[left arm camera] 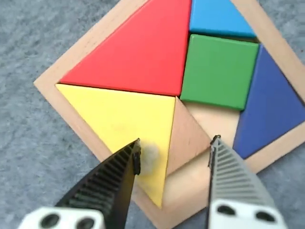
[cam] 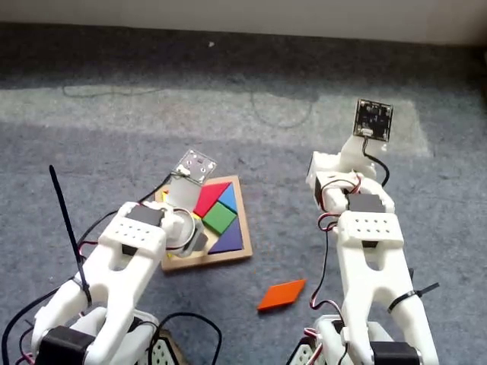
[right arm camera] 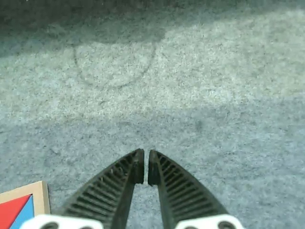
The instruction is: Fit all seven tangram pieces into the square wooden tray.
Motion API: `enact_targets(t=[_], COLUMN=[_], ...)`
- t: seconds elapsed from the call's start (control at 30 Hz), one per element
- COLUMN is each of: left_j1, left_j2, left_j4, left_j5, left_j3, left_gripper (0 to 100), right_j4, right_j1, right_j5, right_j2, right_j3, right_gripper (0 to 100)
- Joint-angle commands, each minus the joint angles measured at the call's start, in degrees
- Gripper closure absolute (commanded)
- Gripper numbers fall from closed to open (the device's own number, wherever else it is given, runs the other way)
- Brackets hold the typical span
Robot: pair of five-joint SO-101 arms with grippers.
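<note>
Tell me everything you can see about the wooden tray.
The wooden tray is square, pale wood with a raised rim, lying flat on grey carpet. Inside sit a red triangle, yellow triangle, green square, light blue piece and dark blue triangle; a patch of bare wood beside the yellow one is unfilled. The open left pincer hangs above that gap.

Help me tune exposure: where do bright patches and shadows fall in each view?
High view: a paler lit band crosses the far carpet; the tray lies in shade. Left wrist view: a pale glare spot on the yellow triangle beside the left tool. Right wrist view: a lit stretch ahead, shade nearer the right tool.
</note>
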Motion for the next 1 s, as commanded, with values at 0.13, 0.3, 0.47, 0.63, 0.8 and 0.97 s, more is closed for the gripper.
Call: enact_targets(t=[0.13, 0.3, 0.47, 0.63, 0.8, 0.97], left_j1=[-4.35, -5.76, -5.05, -0.22, -0.04, -0.04], left_j2=[-1.19, -1.19, -1.19, -0.92, -0.66, -0.57], left_j4=[3.16, 4.57, 5.27, 8.35, 8.09, 2.73], left_j5=[2.20, 2.20, 1.14, -2.81, -3.25, -6.86], left_j3=[-9.71, -12.44, -12.00, -11.47, -8.84, -4.18], left_gripper=[78, 78, 77, 73, 67, 71], right_j4=[-1.45, -1.45, -1.45, -1.45, -1.45, -1.45], right_j1=[0.22, -1.45, -1.63, -1.63, -1.63, -1.63], right_j5=[-0.09, 2.90, 3.25, 3.34, 3.43, 3.43], right_j2=[-2.15, -2.15, -2.15, -2.07, -2.07, -2.07], right_j3=[-0.22, -0.13, -0.13, -0.13, -0.13, -0.04], right_gripper=[96.7, 96.7, 96.7, 96.7, 96.7, 96.7])
